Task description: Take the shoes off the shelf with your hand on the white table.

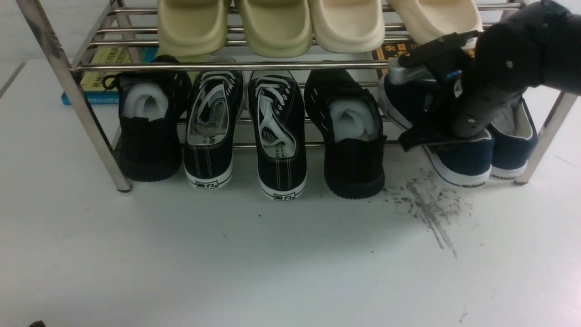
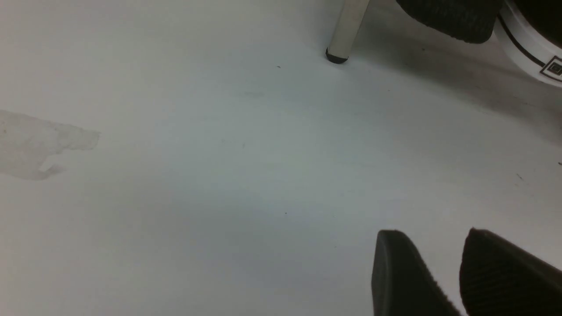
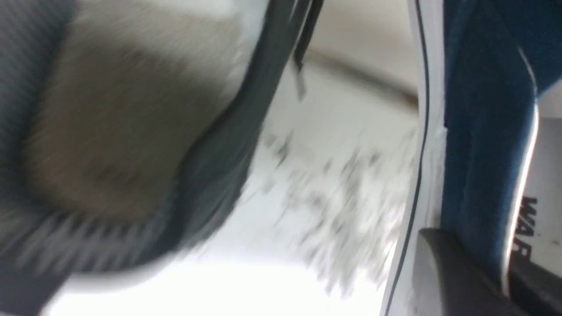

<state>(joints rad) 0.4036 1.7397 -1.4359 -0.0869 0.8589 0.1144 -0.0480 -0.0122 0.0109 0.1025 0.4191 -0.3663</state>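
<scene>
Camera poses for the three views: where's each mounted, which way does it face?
Front: on the robot's side between the arms, facing forward and down at the rack; right arm across it.
Left wrist: on the left arm, facing down at the white table and a rack leg; left fingers in view.
Right wrist: on the right arm, close on the navy shoe, right fingers pinching its side.
Front and right wrist share the navy shoe and the scuff marks.

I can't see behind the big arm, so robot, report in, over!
Right gripper pinching navy shoe's side. Shoes still at shelf. Black shoe close beside. Over.
</scene>
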